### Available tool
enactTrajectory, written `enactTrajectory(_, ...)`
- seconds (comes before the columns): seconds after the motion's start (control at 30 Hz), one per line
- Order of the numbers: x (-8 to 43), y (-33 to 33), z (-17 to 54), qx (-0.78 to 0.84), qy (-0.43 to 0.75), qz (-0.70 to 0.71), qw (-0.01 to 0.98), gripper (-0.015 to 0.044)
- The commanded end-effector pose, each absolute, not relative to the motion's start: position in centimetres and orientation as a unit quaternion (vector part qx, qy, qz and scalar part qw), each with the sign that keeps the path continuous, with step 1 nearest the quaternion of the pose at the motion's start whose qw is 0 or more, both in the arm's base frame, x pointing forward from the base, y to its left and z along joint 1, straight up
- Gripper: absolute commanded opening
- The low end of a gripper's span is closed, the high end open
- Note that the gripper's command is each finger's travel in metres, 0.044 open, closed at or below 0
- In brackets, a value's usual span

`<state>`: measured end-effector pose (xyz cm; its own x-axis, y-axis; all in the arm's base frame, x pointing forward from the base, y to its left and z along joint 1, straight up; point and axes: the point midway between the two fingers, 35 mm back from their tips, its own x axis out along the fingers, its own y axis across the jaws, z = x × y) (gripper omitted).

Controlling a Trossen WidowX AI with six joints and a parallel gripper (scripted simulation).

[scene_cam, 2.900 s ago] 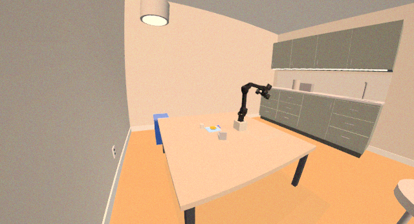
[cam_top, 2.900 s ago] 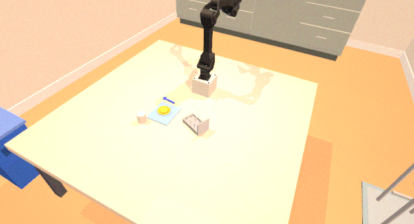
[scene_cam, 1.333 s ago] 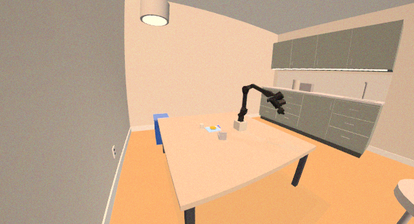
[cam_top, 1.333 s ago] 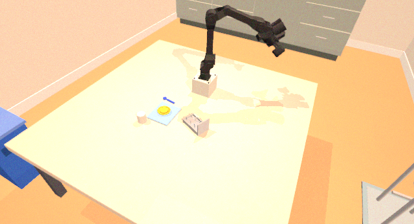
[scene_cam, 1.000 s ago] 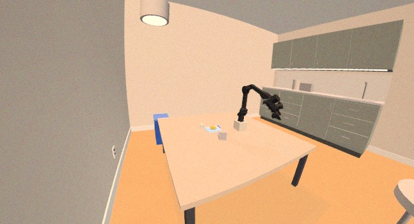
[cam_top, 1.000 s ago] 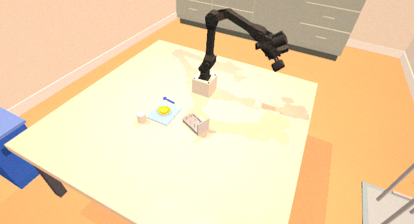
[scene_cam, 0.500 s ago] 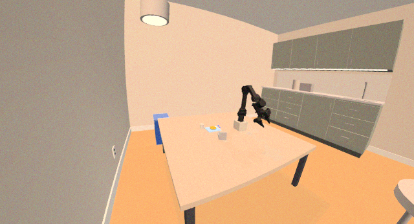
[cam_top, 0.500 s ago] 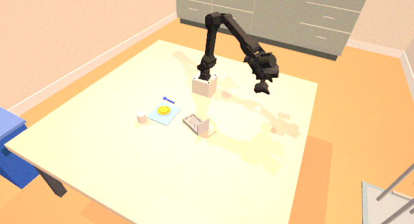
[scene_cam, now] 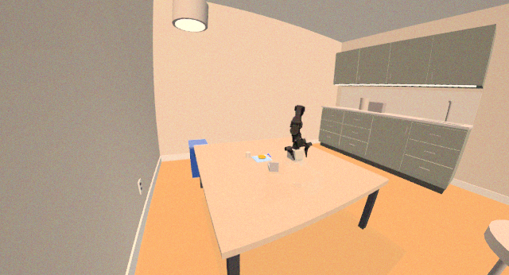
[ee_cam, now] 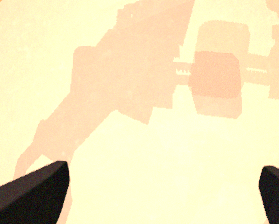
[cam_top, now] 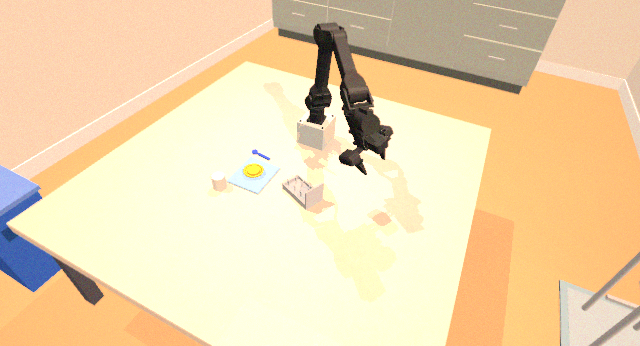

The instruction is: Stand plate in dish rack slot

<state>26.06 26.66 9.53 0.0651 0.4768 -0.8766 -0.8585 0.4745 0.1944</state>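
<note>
Plate [cam_top: 253, 171] [scene_cam: 262, 156] is lying flat on a blue mat [cam_top: 258, 188] [scene_cam: 257, 160] on the worktop [cam_top: 200, 246] [scene_cam: 286, 199], between a cup [cam_top: 219, 181] [scene_cam: 248, 154] and the dish rack [cam_top: 313, 196] [scene_cam: 273, 167]. Open and holding nothing, the tool [cam_top: 375, 163] [scene_cam: 296, 152] [ee_cam: 164, 171] is hanging above the worktop, apart from the plate and rack.

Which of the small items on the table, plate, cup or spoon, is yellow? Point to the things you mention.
The plate [cam_top: 253, 170] [scene_cam: 262, 156]: it lies flat on the light-blue mat. The spoon [cam_top: 261, 154] [scene_cam: 269, 156] is dark blue, the cup [cam_top: 219, 181] [scene_cam: 248, 154] pale.
</note>
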Motion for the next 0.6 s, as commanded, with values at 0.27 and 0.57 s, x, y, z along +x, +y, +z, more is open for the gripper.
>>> enactTrajectory(0.27, 32.4, 14.4, 6.3, -0.135, 0.572, 0.308, 0.749, 0.0400)
enactTrajectory(0.57, 33.8, 6.3, 4.6, -0.097, 0.616, 0.200, 0.756, 0.0400)
